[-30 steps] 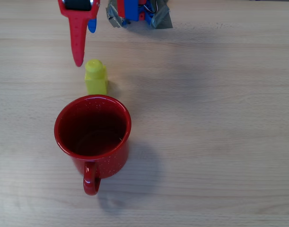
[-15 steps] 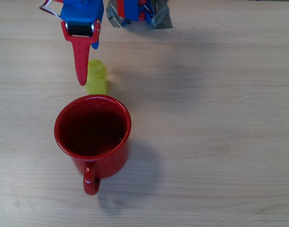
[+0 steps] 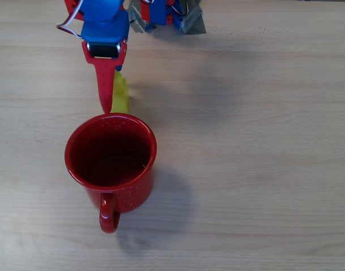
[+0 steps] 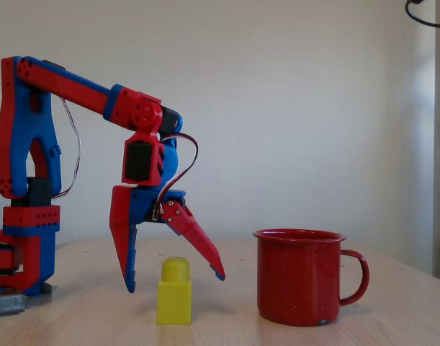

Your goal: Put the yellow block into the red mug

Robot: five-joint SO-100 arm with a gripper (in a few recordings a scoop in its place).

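Since the earlier pictures the gripper (image 3: 111,107) has travelled down the overhead view toward the mug, so that its long red finger (image 3: 105,84) now crosses over the left half of the yellow block (image 3: 121,97), which a second ago lay wholly uncovered beside the fingertip; block and mug sit where they were. In the fixed view the gripper (image 4: 174,282) stands spread wide, one finger (image 4: 122,238) hanging almost straight down on the left of the block (image 4: 174,294) and the other finger (image 4: 198,241) slanting out to the right above and past its stud, with the block between them and clear space on both sides, so nothing is gripped. The block rests upright on the wooden table (image 3: 251,124), stud on top. In the overhead view the red fingertip ends just at the far rim of the red mug (image 3: 111,161), and the block's near edge lies just beside that rim; the fixed view shows a gap between block and mug (image 4: 300,277). The mug stands upright, its opening facing up, its handle pointing toward the bottom of the overhead view and to the right in the fixed view. Behind the gripper the red and blue arm (image 4: 83,90) rises from its base (image 4: 21,245) at the table's edge.
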